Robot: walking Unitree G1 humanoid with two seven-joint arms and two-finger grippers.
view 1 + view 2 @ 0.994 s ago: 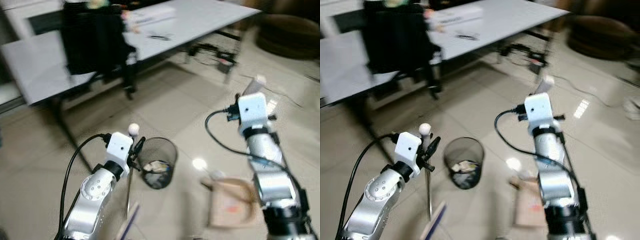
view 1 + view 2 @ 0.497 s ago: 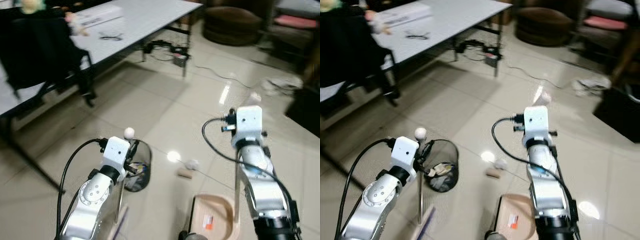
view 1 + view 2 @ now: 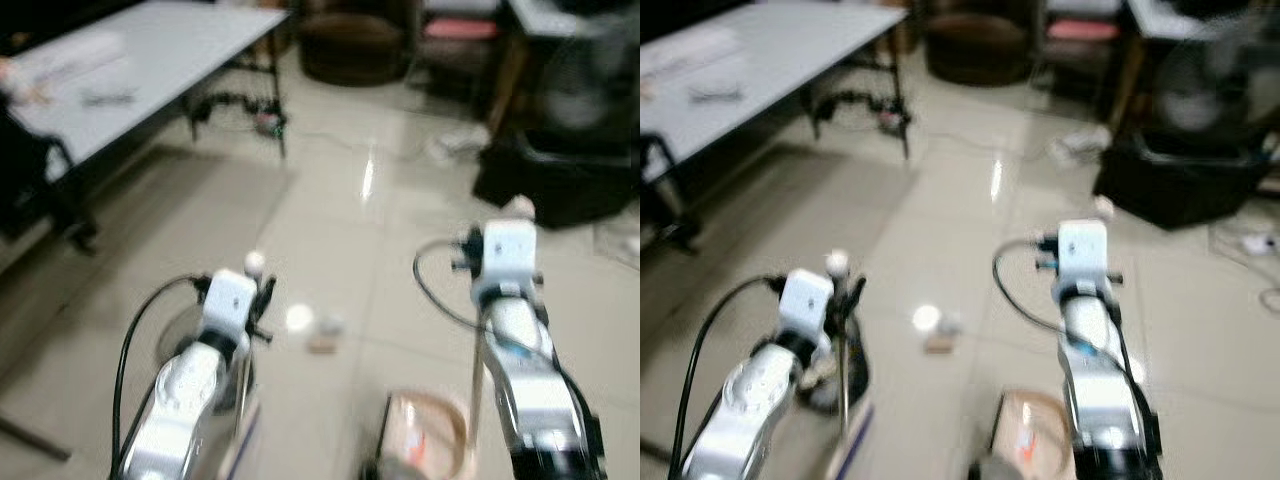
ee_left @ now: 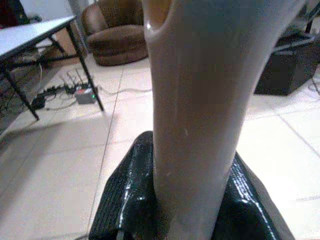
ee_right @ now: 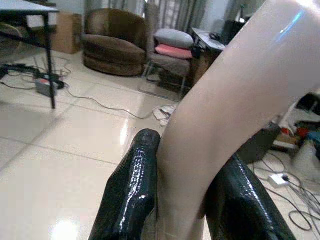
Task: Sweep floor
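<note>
I am gripping a smooth cream broom handle point(image 4: 200, 100) in my left gripper point(image 4: 192, 210), glossy black fingers point(image 4: 125, 200) pinching; right gripper point(image 5: 182, 200) is pinching the beige dustpan handle point(image 5: 225, 95) above blurred tan dustpan point(image 3: 425, 440). No writing legible.

Beige tiled floor point(image 3: 330, 230), a brown armchair point(image 5: 112, 42), and what seems a cream dustpan point(image 3: 430, 435), blurred.

Glossy tiled floor point(image 3: 330, 210): small scraps point(image 3: 322, 335) near centre, dustpan point(image 3: 425, 440) and wastebasket point(image 3: 840, 375) standing on it, cables point(image 5: 85, 97) trailing.
</note>
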